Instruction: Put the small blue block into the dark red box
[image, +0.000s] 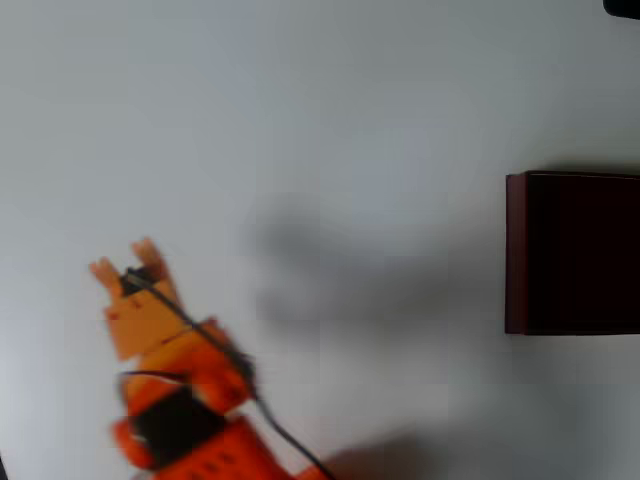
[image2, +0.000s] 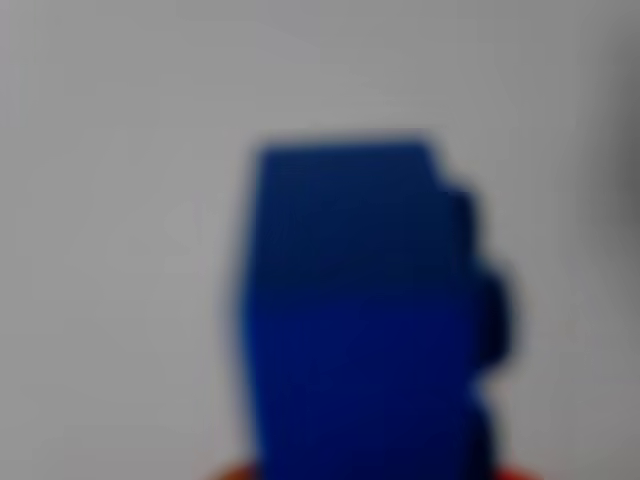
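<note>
Block (image2: 360, 310) filling the middle of the wrist view, blurred, bright blue, knobs showing down its right side, sitting right up against the lens. Orange slivers peeking out at the bottom edge on both sides of it, likely fingertips (image2: 232, 470). Judging from that closeness: probably gripped, held end-on in front of the camera so as to ride along with the arm. Not confirming it, though; blur hiding any actual contact.

Looking down from overhead: orange gripper (image: 128, 262) hanging at the lower left over the white table (image: 330, 110), two finger tips pointing up-left with a narrow gap between. Nothing blue showing between them from this angle, so cannot tell whether clamping or merely near-closed. Black cable (image: 215, 345) trailing back along the arm.

Farther off, at the right edge: dark red box (image: 516, 250), open side up, inside nearly black, lying well apart from the gripper. Carrying across the table seeming the step in hand; dropping in not yet done.
</note>
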